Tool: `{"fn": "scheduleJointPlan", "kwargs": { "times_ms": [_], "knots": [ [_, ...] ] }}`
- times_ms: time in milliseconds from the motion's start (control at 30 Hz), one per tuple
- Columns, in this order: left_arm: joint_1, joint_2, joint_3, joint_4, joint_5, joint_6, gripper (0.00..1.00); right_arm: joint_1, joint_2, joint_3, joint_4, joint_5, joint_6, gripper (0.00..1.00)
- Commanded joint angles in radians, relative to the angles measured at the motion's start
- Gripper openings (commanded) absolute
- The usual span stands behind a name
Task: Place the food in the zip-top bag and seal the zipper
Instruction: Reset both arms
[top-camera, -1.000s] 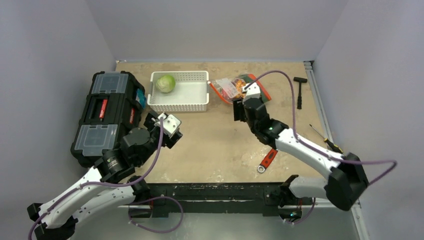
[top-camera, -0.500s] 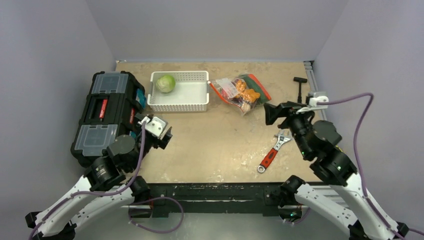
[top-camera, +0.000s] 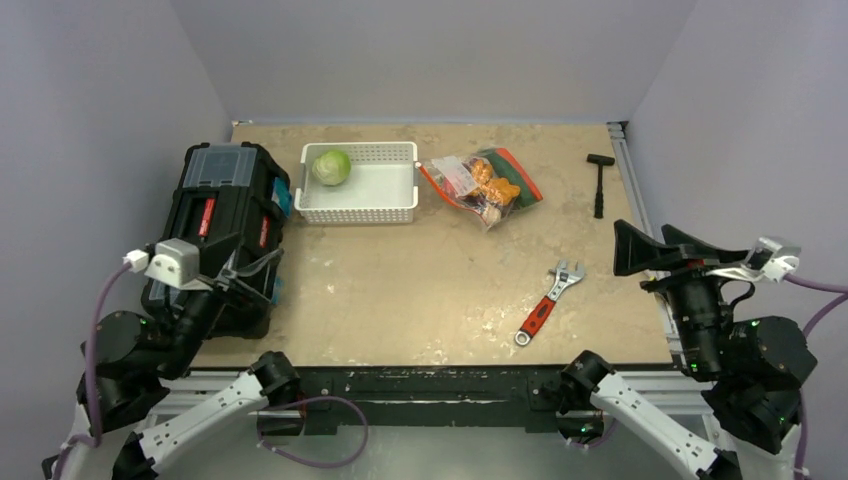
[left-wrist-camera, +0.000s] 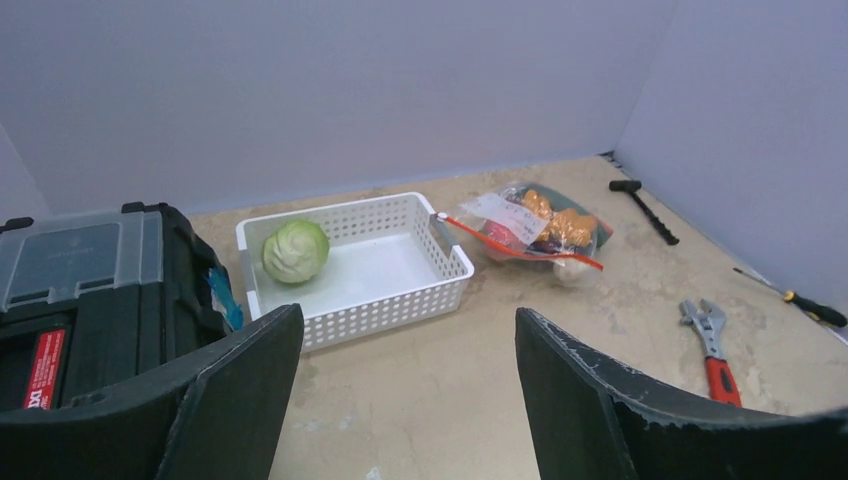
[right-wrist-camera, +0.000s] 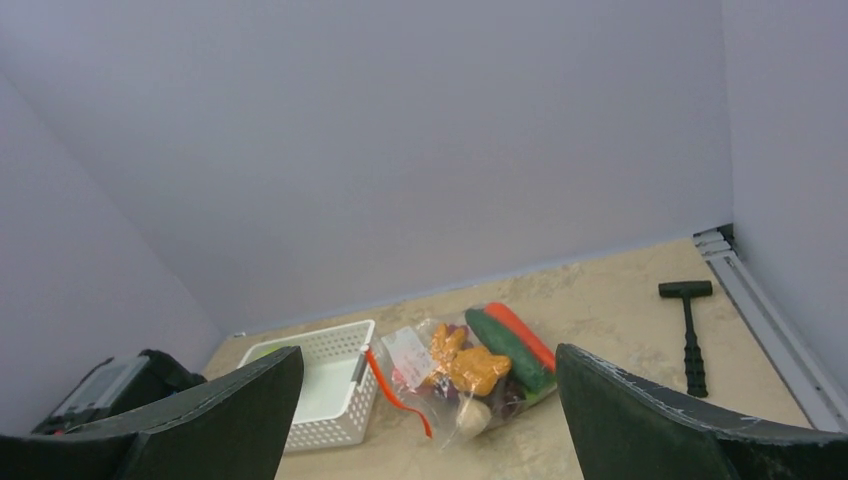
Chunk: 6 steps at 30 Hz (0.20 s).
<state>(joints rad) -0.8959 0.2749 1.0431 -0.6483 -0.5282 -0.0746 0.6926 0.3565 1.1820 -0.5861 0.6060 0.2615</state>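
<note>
Left pincer (left-wrist-camera: 405, 322) and right pincer (right-wrist-camera: 428, 352), both spread and empty, are rising and moving apart, leaving the stuffed bag (top-camera: 481, 186) apparently finished.

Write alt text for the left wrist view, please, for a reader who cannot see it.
A clear bag of toy food lies on the table beside a white basket holding a cabbage. A black toolbox sits at left; a wrench, hammer and screwdriver lie at right. The open left hand frames the foreground.
</note>
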Motion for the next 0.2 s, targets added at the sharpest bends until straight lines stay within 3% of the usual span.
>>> {"fn": "scheduleJointPlan", "kwargs": {
  "times_ms": [0, 167],
  "knots": [
    [0.004, -0.013, 0.068, -0.047, 0.024, -0.071, 0.77, -0.001, -0.008, 0.038, -0.075, 0.031, 0.038, 0.99],
    [0.005, -0.016, 0.097, -0.053, 0.035, -0.063, 0.77, -0.003, -0.081, -0.038, -0.007, 0.003, -0.035, 0.99]
  ]
}}
